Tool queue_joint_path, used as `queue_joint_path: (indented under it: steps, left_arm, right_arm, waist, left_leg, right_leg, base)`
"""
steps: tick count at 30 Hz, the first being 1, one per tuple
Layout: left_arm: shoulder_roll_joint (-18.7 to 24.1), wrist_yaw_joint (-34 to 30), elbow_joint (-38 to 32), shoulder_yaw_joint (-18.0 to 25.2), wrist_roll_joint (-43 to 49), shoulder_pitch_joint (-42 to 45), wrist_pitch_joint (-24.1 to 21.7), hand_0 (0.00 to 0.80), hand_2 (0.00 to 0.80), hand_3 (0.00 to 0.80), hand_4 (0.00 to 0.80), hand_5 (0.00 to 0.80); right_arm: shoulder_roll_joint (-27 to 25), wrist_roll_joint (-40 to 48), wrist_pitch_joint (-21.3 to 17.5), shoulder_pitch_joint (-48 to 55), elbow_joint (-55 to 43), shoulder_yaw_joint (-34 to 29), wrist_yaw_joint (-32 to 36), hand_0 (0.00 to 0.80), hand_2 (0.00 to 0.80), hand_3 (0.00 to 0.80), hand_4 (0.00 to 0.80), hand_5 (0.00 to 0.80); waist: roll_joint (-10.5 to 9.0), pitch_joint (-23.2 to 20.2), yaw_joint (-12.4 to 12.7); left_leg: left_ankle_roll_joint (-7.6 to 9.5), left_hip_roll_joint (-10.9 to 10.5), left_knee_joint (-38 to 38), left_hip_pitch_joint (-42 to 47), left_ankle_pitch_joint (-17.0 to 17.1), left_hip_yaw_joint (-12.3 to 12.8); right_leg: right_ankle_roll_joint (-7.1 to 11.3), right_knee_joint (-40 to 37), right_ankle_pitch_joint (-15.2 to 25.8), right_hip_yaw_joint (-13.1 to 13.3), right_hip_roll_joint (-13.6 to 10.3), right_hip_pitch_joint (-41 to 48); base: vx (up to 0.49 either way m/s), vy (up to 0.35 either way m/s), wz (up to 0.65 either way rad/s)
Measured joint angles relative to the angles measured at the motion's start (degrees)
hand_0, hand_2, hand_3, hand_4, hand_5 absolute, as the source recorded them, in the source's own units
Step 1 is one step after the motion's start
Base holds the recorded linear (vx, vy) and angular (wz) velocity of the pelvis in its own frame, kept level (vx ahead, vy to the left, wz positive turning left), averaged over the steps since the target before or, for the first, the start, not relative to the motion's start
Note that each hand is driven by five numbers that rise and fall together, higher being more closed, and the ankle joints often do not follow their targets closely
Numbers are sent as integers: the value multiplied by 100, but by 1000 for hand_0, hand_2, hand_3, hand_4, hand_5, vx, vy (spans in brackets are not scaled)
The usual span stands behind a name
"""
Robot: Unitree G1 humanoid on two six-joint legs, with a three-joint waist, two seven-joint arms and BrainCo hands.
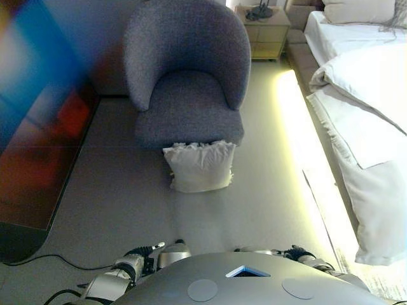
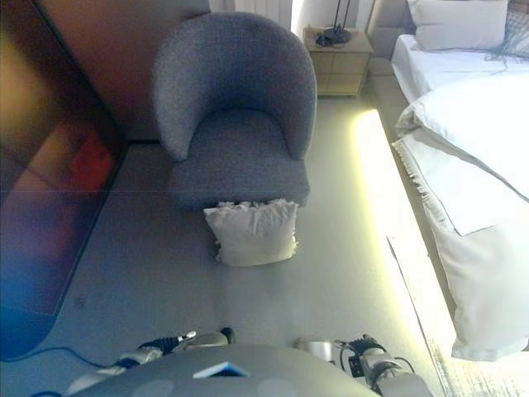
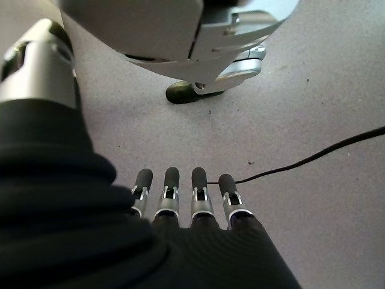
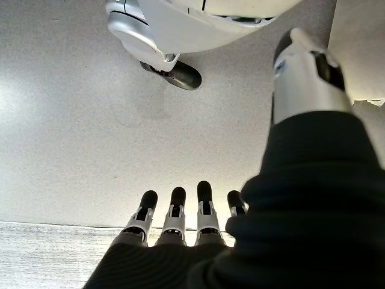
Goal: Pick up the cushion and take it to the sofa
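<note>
A white cushion with a frilled edge stands on the grey floor, leaning against the front of a grey round-backed armchair. It also shows in the right eye view. Both hands hang low beside my body, well short of the cushion. My left hand has straight fingers pointing down at the floor and holds nothing. My right hand is the same, with straight fingers over bare floor.
A bed with white bedding runs along the right, with a lit strip of floor beside it. A wooden nightstand stands at the back. A dark glossy panel lines the left side.
</note>
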Motion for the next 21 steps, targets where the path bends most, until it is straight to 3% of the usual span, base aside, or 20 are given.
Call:
queue_joint_path:
  steps: [21]
  left_arm:
    - [1, -198, 5, -6, 31, 63, 10, 0, 0, 0, 0, 0]
  right_arm:
    - [7, 1, 1, -2, 1, 51, 9, 0, 0, 0, 0, 0]
  waist:
    - [-42, -123, 7]
  left_leg:
    - [3, -1, 1, -8, 5, -34]
  right_leg:
    - [0, -2, -4, -30, 5, 11]
  base:
    - [1, -29, 0]
